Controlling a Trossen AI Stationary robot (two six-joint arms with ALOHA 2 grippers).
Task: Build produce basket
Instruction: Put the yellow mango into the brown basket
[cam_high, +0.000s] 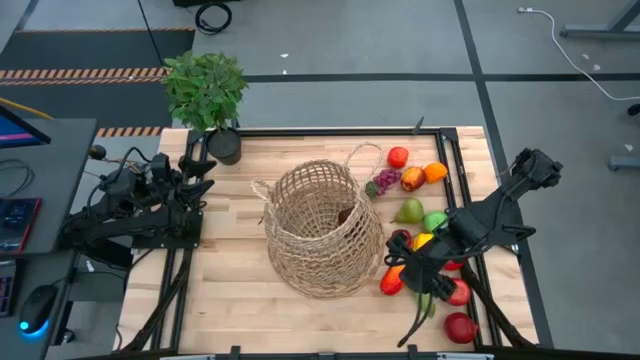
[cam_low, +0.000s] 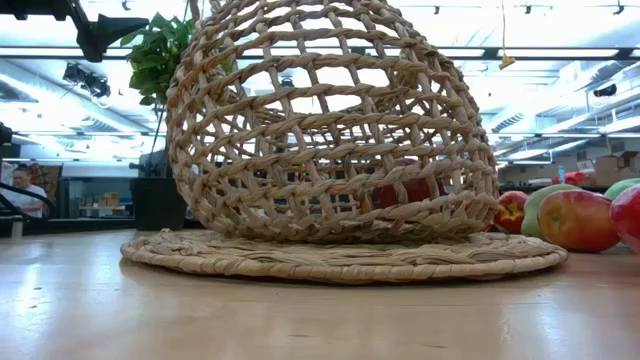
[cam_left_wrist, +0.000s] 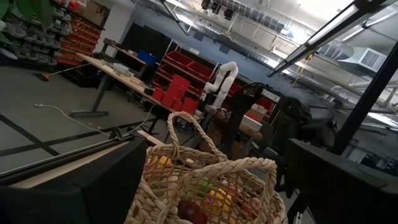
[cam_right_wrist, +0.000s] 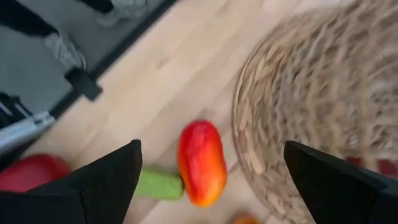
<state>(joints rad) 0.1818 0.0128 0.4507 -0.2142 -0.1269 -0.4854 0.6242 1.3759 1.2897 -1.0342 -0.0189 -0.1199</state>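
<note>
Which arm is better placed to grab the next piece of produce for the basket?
The right. Its tool hangs open over the produce beside the basket, with a red-orange pepper between its fingers in the right wrist view. The left tool waits at the table's far left edge, away from any fruit.

Were two dark, jointed arms of matte black segments, with black cabling along the left arm (cam_high: 135, 205). Carried wedge-shaped black fingers (cam_right_wrist: 106, 180) on the right claw (cam_high: 415, 278).
</note>
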